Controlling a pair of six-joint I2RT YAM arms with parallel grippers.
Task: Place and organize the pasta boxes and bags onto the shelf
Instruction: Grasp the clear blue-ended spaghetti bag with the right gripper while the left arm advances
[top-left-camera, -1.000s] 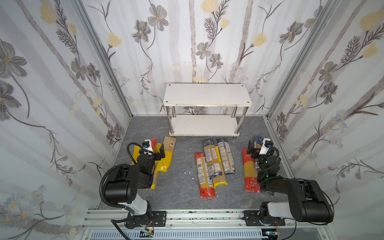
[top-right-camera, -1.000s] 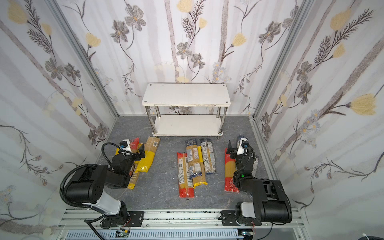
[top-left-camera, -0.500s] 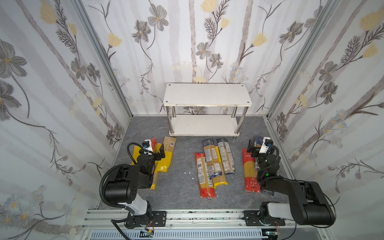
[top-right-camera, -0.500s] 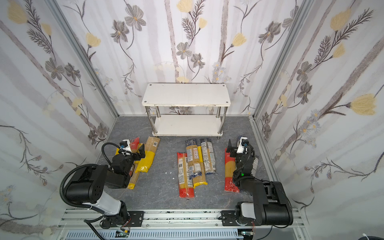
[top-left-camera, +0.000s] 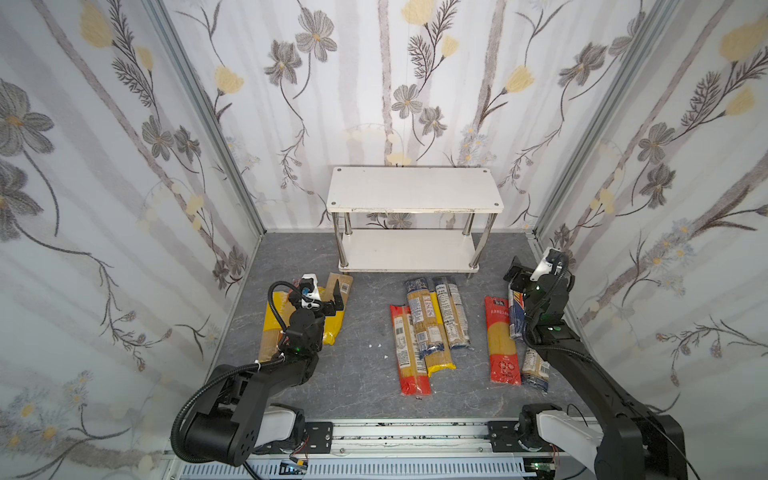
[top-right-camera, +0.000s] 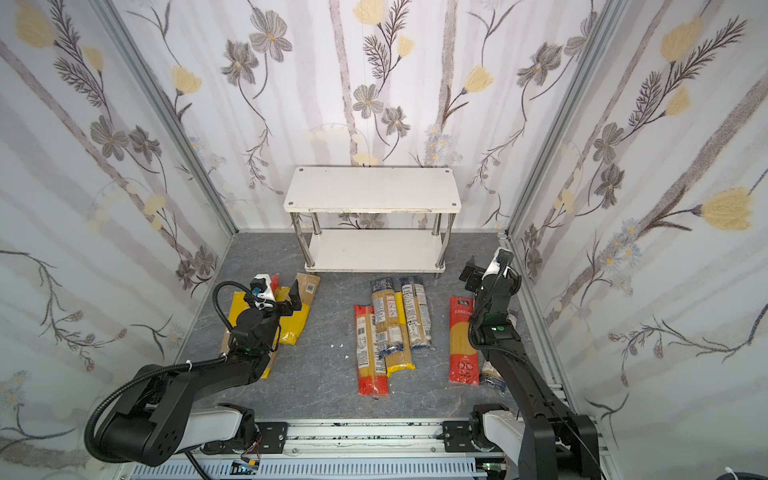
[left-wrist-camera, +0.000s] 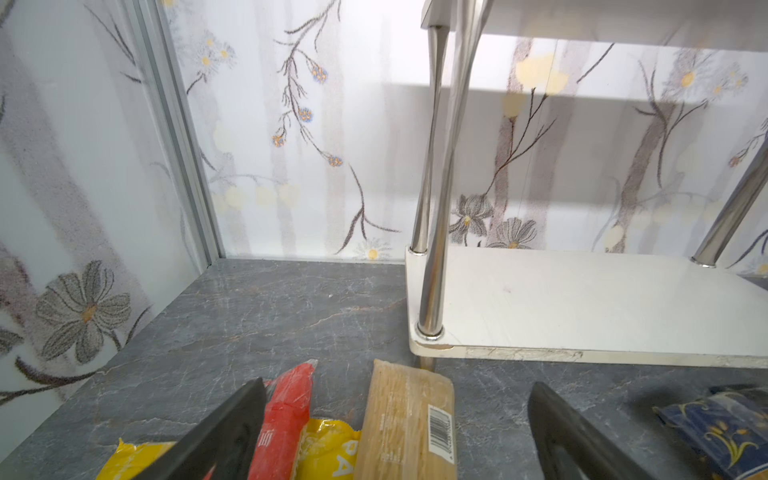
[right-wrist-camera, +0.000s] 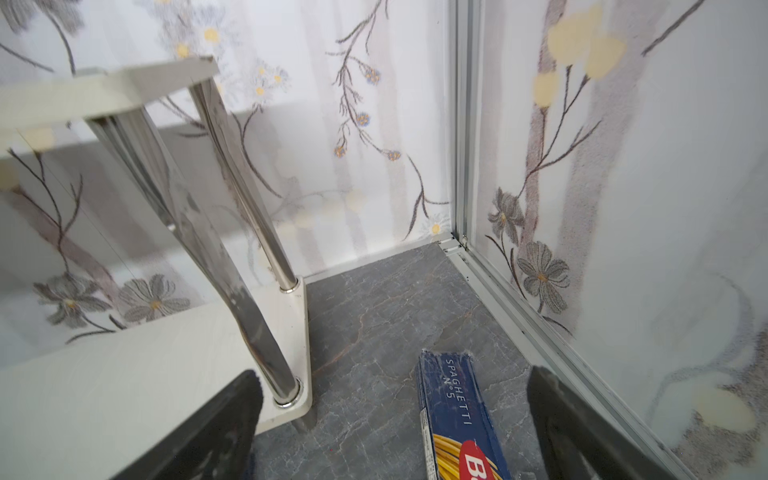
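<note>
Your left gripper hung open over a tan pasta bag; your right gripper gaped over the Barilla box.

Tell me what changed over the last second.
The right gripper rose and advanced toward the shelf, above the blue box. Nothing was grasped or released. The left gripper rose and shifted sideways. Both grippers stay open and empty. The packs lie where they were, and the shelf remains bare.
</note>
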